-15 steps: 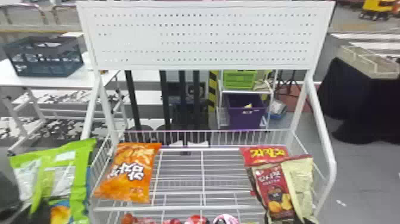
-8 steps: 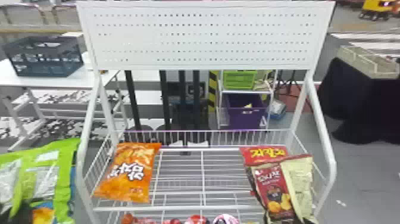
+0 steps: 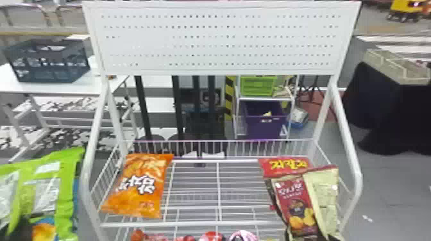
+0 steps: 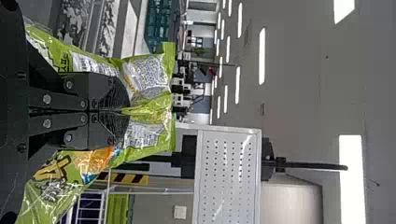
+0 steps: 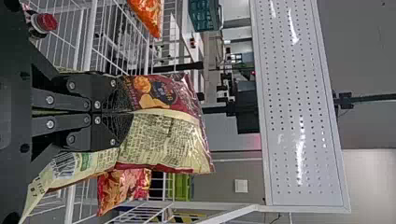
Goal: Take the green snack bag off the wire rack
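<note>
Wire rack (image 3: 192, 224) and green snack bag (image 3: 41, 189). The bag is off the shelf, beside the rack's left upright, pinched in my left claw (image 4: 127, 111) with its film gathered between the closed fingers. Its edge seems just shy of the upright, though I cannot be certain. I should hold that pinch firm without crushing the contents and draw the bag sideways, well away from the frame, before lowering it. (My right claw (image 5: 130, 112) grips a maroon-and-cream bag (image 5: 163, 140).)
</note>
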You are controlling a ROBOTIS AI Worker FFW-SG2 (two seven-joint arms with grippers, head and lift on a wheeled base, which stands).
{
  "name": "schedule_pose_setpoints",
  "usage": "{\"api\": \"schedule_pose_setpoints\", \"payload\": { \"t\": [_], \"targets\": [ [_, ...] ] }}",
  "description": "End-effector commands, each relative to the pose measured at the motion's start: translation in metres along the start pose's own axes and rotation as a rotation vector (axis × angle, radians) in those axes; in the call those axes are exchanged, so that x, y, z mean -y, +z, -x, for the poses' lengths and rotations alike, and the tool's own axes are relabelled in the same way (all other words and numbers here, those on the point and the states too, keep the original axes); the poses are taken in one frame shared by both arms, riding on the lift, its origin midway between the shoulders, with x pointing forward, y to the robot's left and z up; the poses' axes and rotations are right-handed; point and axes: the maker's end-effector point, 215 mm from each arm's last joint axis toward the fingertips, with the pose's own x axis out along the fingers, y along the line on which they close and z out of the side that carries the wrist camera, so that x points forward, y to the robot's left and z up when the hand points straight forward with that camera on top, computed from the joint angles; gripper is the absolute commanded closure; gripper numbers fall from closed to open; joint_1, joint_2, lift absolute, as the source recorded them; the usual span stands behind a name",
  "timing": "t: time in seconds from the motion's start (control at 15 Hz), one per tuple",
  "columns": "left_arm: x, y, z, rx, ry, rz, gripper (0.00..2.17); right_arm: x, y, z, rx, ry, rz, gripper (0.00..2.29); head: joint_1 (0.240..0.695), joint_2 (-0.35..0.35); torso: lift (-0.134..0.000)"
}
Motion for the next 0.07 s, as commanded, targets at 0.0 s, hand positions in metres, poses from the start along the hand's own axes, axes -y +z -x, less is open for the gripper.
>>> {"api": "schedule_pose_setpoints", "payload": {
  "t": [0.0],
  "targets": [
    [0.0004, 0.0006, 0.0000, 0.001, 0.001, 0.002, 1.71, 0.0006, 0.0001, 0.0006, 0.001, -0.001, 0.000, 2.24, 0.499, 0.000, 0.000]
  ]
}}
